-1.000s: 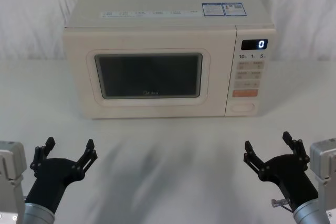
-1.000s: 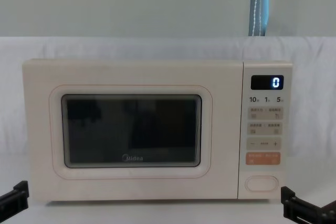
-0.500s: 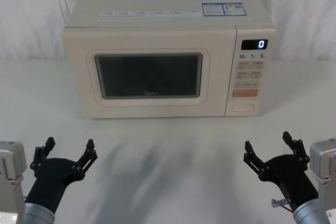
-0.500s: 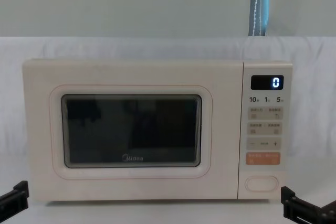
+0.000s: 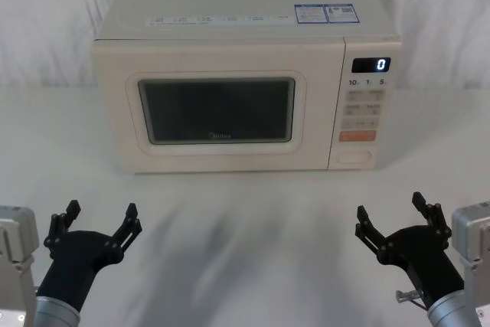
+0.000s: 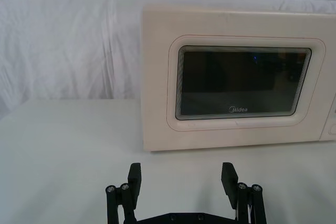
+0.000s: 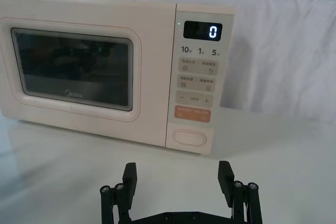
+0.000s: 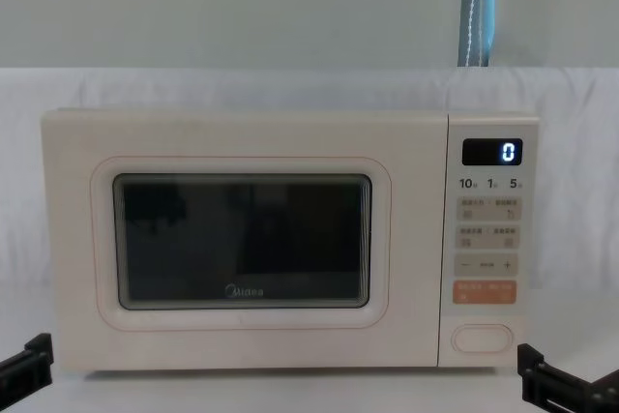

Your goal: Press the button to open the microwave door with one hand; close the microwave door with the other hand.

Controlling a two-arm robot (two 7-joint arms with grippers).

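Both tools gape empty — left tool (image 5: 96,218), right tool (image 5: 394,210) — microwave door (image 5: 217,109) closed.

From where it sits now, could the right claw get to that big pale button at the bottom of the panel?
Probably yes. The right gripper hangs open above the table, well short of the button, and bare tabletop lies between them.
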